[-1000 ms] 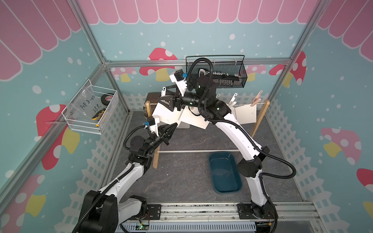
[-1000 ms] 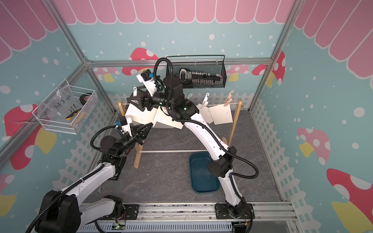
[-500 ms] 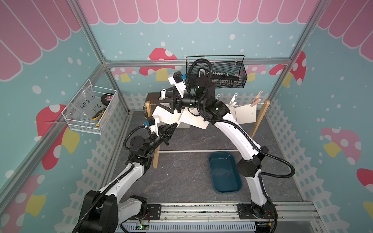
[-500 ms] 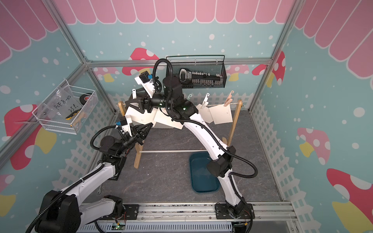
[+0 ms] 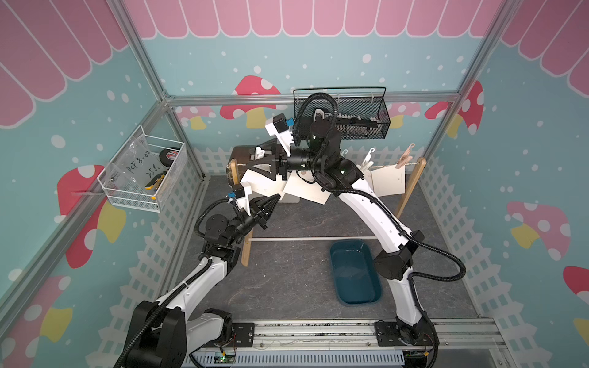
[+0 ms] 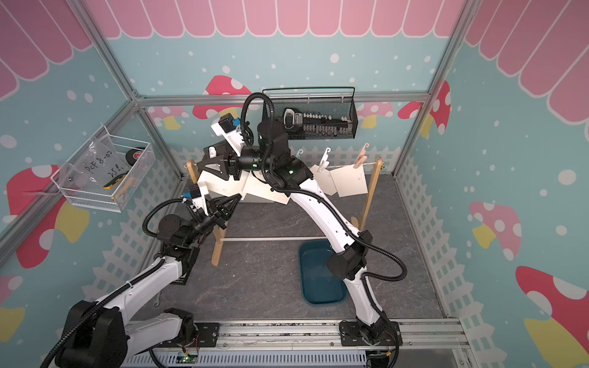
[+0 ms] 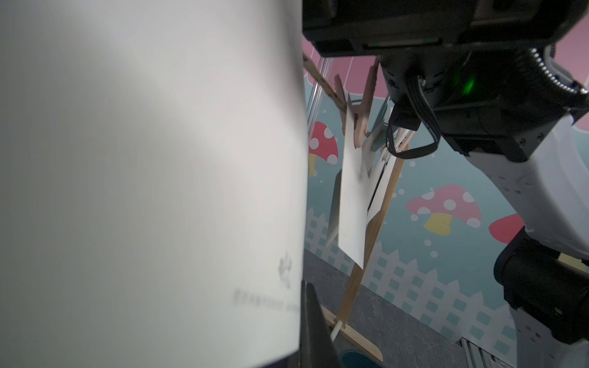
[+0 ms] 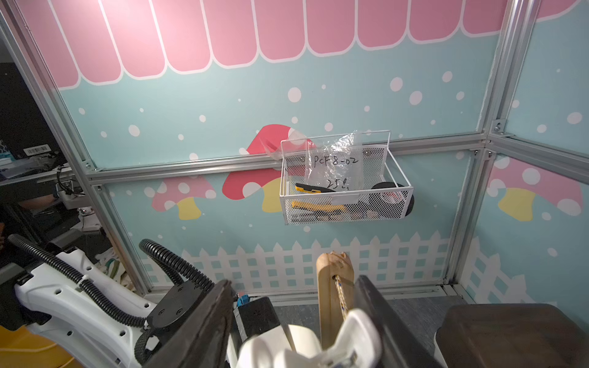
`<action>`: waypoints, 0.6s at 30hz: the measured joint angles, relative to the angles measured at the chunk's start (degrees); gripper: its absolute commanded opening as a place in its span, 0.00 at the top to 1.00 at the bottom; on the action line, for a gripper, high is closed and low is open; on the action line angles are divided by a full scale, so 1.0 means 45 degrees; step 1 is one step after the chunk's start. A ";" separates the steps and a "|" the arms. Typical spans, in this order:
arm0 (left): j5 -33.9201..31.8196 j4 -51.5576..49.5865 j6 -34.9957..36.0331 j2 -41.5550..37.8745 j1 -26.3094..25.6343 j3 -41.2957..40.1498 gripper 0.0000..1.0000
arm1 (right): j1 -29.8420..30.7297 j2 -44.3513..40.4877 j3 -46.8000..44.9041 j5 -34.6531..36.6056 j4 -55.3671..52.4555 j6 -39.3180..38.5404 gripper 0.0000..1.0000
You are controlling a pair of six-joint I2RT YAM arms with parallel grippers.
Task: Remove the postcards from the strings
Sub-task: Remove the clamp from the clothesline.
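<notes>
The string [image 5: 384,165] runs between two wooden uprights [image 5: 233,167]. Several off-white postcards [image 5: 387,180] hang from it on clothespins. My left gripper [image 5: 271,201] is shut on the lower edge of the leftmost postcard [image 5: 259,184]. That card [image 7: 143,175] fills most of the left wrist view, and one dark finger [image 7: 310,321] lies against it. My right gripper [image 8: 292,282] is at the string's left end, its jaws pressing both handles of the white clothespin [image 8: 350,337]. The string [image 8: 341,296] enters the upright [image 8: 331,286] just beyond.
A teal tray [image 5: 355,270] lies on the floor by the right arm's base. The stand's white rod [image 5: 302,238] crosses in front. A black mesh basket [image 5: 341,118] hangs on the back wall, a white wire basket [image 5: 143,173] on the left wall. A dark box [image 5: 243,154] sits behind the left upright.
My right gripper's jaws have narrowed onto the white clothespin and shifted slightly toward the left upright. The left arm and its postcard have not moved.
</notes>
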 measured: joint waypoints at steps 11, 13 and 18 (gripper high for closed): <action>0.0000 0.0000 0.0005 0.0005 0.0000 0.0000 0.94 | 0.0000 0.0000 0.0000 0.0248 0.0000 -0.0257 0.59; 0.0000 0.0000 0.0005 0.0005 0.0000 0.0000 0.94 | 0.0000 0.0000 0.0000 0.0316 0.0000 -0.0325 0.64; 0.0063 0.0000 0.0005 0.0005 0.0000 0.0000 0.94 | 0.0000 0.0000 0.0000 0.0413 0.0107 -0.0398 0.73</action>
